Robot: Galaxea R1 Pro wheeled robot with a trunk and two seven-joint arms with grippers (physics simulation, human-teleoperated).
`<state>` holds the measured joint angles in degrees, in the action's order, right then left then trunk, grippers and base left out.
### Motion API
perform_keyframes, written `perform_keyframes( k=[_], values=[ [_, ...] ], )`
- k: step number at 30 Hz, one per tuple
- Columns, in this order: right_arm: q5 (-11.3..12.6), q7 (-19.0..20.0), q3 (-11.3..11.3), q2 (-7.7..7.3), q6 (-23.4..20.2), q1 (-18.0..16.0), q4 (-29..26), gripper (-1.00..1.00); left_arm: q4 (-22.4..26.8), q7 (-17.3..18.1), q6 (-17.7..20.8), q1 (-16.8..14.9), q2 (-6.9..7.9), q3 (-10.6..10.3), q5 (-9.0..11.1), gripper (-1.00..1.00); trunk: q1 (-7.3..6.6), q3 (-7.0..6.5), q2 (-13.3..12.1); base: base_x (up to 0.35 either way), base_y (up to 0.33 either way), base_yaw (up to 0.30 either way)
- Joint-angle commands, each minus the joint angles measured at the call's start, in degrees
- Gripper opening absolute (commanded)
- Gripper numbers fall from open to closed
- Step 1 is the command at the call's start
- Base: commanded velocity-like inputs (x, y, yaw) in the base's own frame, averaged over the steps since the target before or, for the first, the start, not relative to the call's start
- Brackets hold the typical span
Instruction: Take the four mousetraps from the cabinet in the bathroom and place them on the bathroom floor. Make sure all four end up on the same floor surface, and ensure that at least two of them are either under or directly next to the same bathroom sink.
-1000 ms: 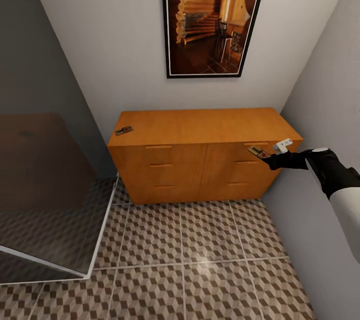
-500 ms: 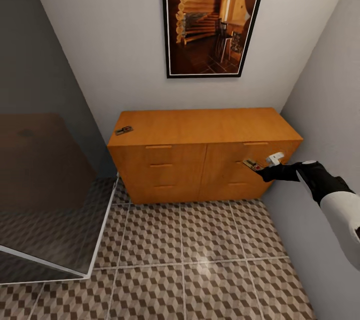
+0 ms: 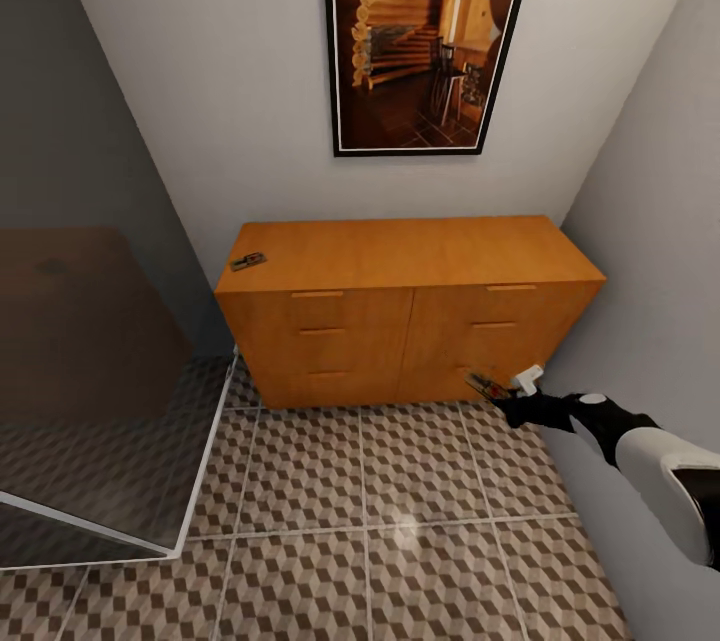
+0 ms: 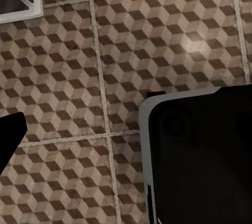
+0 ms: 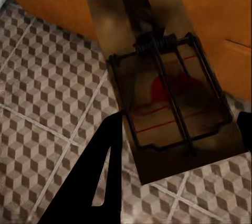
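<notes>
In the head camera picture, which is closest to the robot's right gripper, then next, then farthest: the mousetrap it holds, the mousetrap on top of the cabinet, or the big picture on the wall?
From the right gripper:
1. The small tan wooden mousetrap in its jaws, low by the orange-brown wooden cabinet's bottom right drawer.
2. The second flat mousetrap, on the cabinet top at its left end.
3. The tall black-framed picture, high on the wall.

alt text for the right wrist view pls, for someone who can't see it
A tan wooden mousetrap with dark wire parts and a red spot is held in the right tool, above the cube-patterned floor tiles. The orange-brown cabinet stands just behind it.
</notes>
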<state>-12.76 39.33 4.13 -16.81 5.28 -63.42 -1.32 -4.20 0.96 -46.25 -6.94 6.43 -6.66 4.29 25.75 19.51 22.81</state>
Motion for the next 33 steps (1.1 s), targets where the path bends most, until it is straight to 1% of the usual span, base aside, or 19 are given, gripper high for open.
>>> perform_keyframes(
  k=[1,3,4,6,7,9,10,13,15,18,22,23,26,28,29,30,31,32,33],
  values=[
    [-0.1,-0.2,0.0,0.1,1.1,0.8,0.0,-1.0,-0.2,0.1,-0.3,-0.1,-0.01,-0.5,0.5,1.0,0.03,0.08,0.1,0.0,0.0,0.0],
    [-0.1,-1.2,0.0,0.8,4.5,4.6,0.1,-1.0,-0.2,0.1,-0.3,-0.1,-0.01,-0.5,0.5,1.0,0.03,0.08,0.1,0.0,0.0,0.0],
    [-0.1,-1.5,0.0,1.05,5.2,5.3,0.1,-1.0,-0.2,0.1,-0.3,-0.1,-0.01,-0.5,0.5,1.0,0.03,0.08,0.1,0.0,0.0,0.0],
    [-0.1,-2.9,0.0,2.15,7.7,8.4,0.2,-1.0,-0.2,0.1,-0.3,-0.1,-0.04,-0.5,0.5,1.0,0.03,0.08,0.1,0.0,0.0,0.0],
    [-0.1,-3.4,0.0,2.43,8.3,9.3,0.2,-1.0,-0.2,0.1,-0.3,-0.1,-0.03,-0.5,0.5,1.0,0.03,0.08,0.1,0.0,0.0,0.0],
    [-0.1,-5.9,0.0,3.72,10.9,13.0,0.2,-1.0,-0.2,0.1,-0.3,-0.1,-0.03,-0.5,0.5,1.0,0.03,0.08,0.1,0.0,0.0,0.0],
    [-0.1,-6.6,0.0,4.14,11.6,14.0,0.2,-1.0,-0.2,0.1,-0.3,-0.1,-0.04,-0.5,0.5,1.0,0.03,0.08,0.1,0.0,0.0,0.0],
    [-0.1,-11.5,0.0,6.98,16.4,19.5,0.2,-1.0,-0.2,0.1,-0.3,-0.1,-0.08,-0.5,0.5,1.0,0.03,0.08,0.1,0.0,0.0,0.0],
    [0.0,-14.5,0.0,8.49,19.2,22.7,0.2,-1.0,-0.2,0.1,-0.3,-0.1,-0.09,-0.5,0.5,1.0,0.03,0.08,0.1,0.0,0.0,0.0],
    [0.1,-16.4,0.0,9.9,21.8,26.4,0.2,-1.0,-0.2,0.1,-0.3,-0.1,-0.44,-0.5,0.5,1.0,0.03,0.08,0.1,0.0,0.0,0.0],
    [0.4,-17.4,-0.1,11.46,26.4,30.8,0.2,-1.0,-0.1,0.1,-0.3,-0.1,-0.67,-0.4,0.5,1.0,0.03,0.08,0.1,0.0,0.0,0.0],
    [0.9,-17.9,-0.1,11.86,29.3,32.5,0.3,-1.0,-0.1,0.0,-0.3,-0.1,-0.76,-0.4,0.5,1.0,0.03,0.08,0.1,0.0,0.0,0.0],
    [2.8,-19.9,-0.2,12.16,34.2,35.0,0.3,-1.0,0.1,0.0,-0.3,-0.1,-1.14,-0.1,0.5,1.0,0.03,0.08,0.1,0.0,0.0,0.0],
    [4.8,-22.0,-0.2,12.48,37.9,36.7,0.3,-1.0,0.2,-0.1,-0.2,-0.1,-1.91,-0.1,0.5,1.0,0.03,0.08,0.1,0.0,0.0,0.0],
    [5.4,-22.7,-0.2,12.64,39.0,37.1,0.3,-1.0,0.2,-0.2,-0.1,-0.1,-2.13,0.0,0.5,1.0,0.03,0.08,0.1,0.0,0.0,0.0],
    [6.4,-24.1,-0.2,13.01,41.3,37.8,0.3,-1.0,0.6,-0.5,0.2,-0.1,-2.5,0.0,0.5,1.0,0.03,0.08,0.1,0.0,0.0,0.0],
    [7.9,-27.7,-0.2,13.74,46.4,39.7,0.3,-1.0,2.7,-2.2,1.7,-0.1,-2.95,0.1,0.5,1.0,0.03,0.08,0.1,0.0,0.0,0.0],
    [8.2,-28.7,-0.2,13.95,47.7,40.2,0.3,-1.0,3.6,-2.9,2.4,-0.2,-3.01,0.1,0.5,1.0,0.03,0.08,0.1,0.0,0.0,0.0],
    [8.5,-30.9,-0.2,14.35,50.3,41.2,0.3,-1.0,5.9,-4.1,4.3,-0.2,-3.1,0.1,0.5,1.0,0.03,0.08,0.1,0.0,0.0,0.0]
  ],
)
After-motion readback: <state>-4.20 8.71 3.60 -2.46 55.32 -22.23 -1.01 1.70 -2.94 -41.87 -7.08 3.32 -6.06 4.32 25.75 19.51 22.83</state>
